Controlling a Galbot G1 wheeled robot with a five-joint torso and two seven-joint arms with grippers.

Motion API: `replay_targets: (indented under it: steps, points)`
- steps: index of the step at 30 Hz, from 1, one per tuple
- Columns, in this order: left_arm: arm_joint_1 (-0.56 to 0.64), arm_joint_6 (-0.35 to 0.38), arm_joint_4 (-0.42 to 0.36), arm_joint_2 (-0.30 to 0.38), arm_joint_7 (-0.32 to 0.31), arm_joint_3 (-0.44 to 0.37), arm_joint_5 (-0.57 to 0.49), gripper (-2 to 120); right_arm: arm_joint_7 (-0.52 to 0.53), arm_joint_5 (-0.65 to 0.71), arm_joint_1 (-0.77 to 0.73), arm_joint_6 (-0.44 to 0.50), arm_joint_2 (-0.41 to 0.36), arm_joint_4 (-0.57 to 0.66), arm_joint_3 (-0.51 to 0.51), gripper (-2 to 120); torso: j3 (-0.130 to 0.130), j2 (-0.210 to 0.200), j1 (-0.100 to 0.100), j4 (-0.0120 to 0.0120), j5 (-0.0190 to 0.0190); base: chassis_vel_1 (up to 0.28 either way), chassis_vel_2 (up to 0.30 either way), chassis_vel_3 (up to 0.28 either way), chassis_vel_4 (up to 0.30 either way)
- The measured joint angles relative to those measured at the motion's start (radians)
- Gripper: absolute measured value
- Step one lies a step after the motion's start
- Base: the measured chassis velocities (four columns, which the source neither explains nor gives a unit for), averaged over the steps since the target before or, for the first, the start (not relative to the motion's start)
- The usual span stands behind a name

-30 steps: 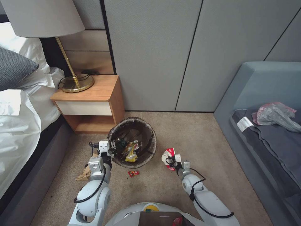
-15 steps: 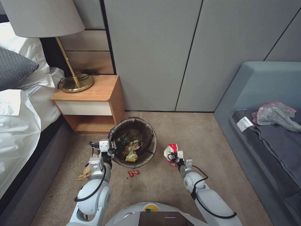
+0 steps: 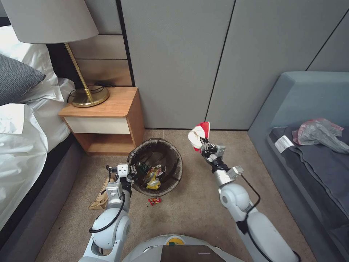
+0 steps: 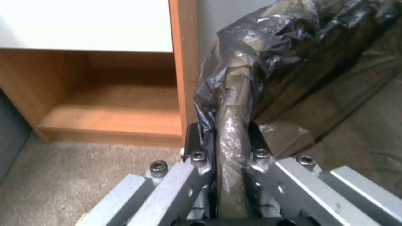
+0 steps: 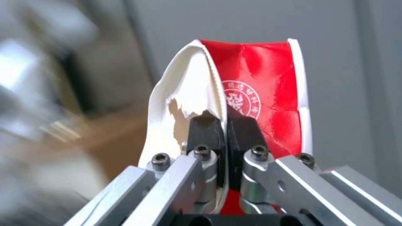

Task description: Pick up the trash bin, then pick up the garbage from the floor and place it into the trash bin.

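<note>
The trash bin [image 3: 156, 147], lined with a dark bag, tilts toward me, held up off the floor [image 3: 203, 203] beside the nightstand, with wrappers inside. My left gripper [image 3: 131, 174] is shut on the bin's near-left rim [image 4: 229, 125], one finger on each side of the bagged edge. My right gripper [image 3: 205, 145] is raised to the right of the bin, shut on a red-and-white wrapper [image 3: 199, 134] [image 5: 259, 94], a piece of the garbage. A small red wrapper [image 3: 154, 200] lies on the carpet just in front of the bin. A crumpled brown paper bag [image 3: 99, 198] lies by my left arm.
A wooden nightstand [image 3: 105, 122] with a brass lamp [image 3: 85, 94] stands just left of the bin, its open shelf [image 4: 113, 106] close to my left gripper. A bed [image 3: 21, 145] lies at the left and a blue-grey sofa [image 3: 309, 145] at the right. Grey wall panels close the back.
My right gripper has lifted the red-and-white wrapper off the carpet, up and away from me. The left gripper and bin have shifted only slightly.
</note>
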Motion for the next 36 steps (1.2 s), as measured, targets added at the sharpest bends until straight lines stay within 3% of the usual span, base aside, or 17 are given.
replay_targets:
  steps: [4,10,12,15,18,20,22,26,36]
  points:
    - [0.0,0.0,0.004,0.001,0.0,0.002,0.001,3,-0.036,0.042,-0.01,0.029,-0.012,0.123,0.014,0,0.0,0.0,0.0,0.0,-0.0006,0.0,0.0,0.0,0.0]
    - [0.002,0.0,0.006,0.002,0.0,0.004,0.003,3,-0.082,0.1,-0.019,0.043,-0.026,0.213,0.017,0,0.0,0.0,0.0,0.0,0.0,0.0,0.0,0.0,0.0]
    - [0.003,0.001,0.009,0.005,0.001,0.01,0.004,3,-0.149,0.223,-0.025,0.049,-0.054,0.36,0.008,0,0.0,0.0,0.0,0.0005,-0.0002,0.0,0.0,0.0,0.0]
    - [0.002,0.001,0.011,0.005,0.002,0.011,0.004,3,-0.166,0.273,-0.031,0.045,-0.07,0.411,-0.003,0,0.0,0.0,0.0,0.0001,-0.0005,0.0,0.0,0.0,0.0]
    - [-0.003,0.001,0.017,0.006,0.003,0.011,0.004,3,-0.192,0.447,-0.044,-0.014,-0.144,0.59,-0.069,0,0.0,0.0,0.0,-0.0001,-0.0004,0.0,0.0,0.0,0.0]
    - [-0.004,0.002,0.019,0.006,0.004,0.013,0.005,3,-0.192,0.471,-0.044,-0.028,-0.17,0.618,-0.112,0,0.0,0.0,0.0,0.0001,0.0,0.0,0.0,0.0,0.0]
    - [-0.006,0.003,0.022,0.004,0.005,0.018,0.006,3,-0.19,0.476,-0.051,-0.039,-0.211,0.624,-0.206,0,0.0,0.0,0.0,0.0001,0.0,0.0,0.0,0.0,0.0]
    - [-0.007,0.003,0.022,0.004,0.007,0.022,0.008,3,-0.186,0.462,-0.048,-0.044,-0.226,0.593,-0.298,0,0.0,0.0,0.0,0.0001,-0.0001,0.0,0.0,0.0,0.0]
    - [-0.002,0.003,0.009,-0.001,0.009,0.024,0.01,3,-0.182,0.436,-0.048,-0.029,-0.192,0.44,-0.368,0,0.0,0.0,0.0,0.0001,0.0,0.0,0.0,0.0,0.0]
